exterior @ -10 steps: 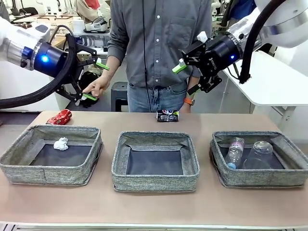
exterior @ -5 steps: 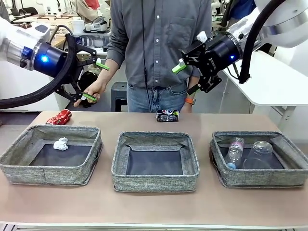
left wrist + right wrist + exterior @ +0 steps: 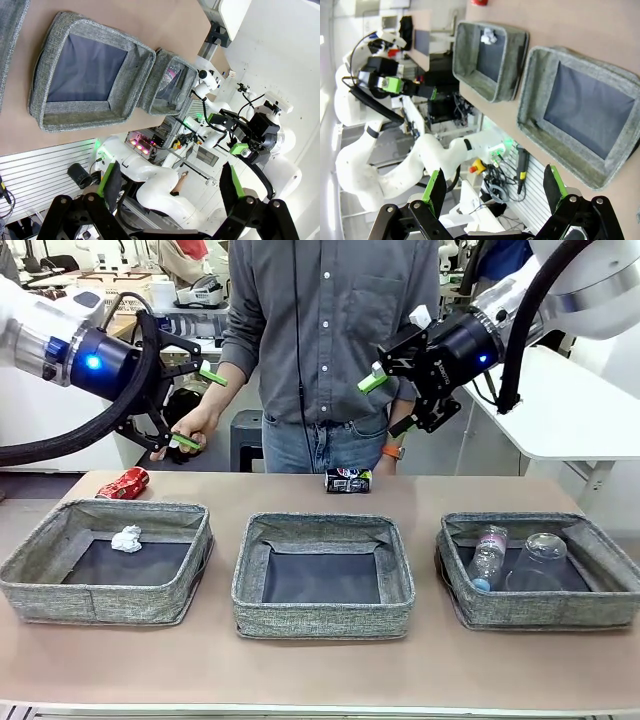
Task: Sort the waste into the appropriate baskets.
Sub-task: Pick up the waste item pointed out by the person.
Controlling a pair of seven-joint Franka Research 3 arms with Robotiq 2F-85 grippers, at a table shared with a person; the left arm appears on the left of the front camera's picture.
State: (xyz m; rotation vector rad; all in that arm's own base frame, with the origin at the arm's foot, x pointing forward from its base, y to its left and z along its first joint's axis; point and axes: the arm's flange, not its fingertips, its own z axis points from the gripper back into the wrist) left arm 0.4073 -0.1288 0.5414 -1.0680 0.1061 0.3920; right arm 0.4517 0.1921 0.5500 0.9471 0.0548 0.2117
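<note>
Well, dark printed can lies sideways (long axis left-right).

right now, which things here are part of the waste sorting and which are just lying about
Part of the job: red can and dark printed can on the table; paper ball in the left basket; bottle and cup in the right basket; middle basket.
Just about: dark stool, white side table.
</note>
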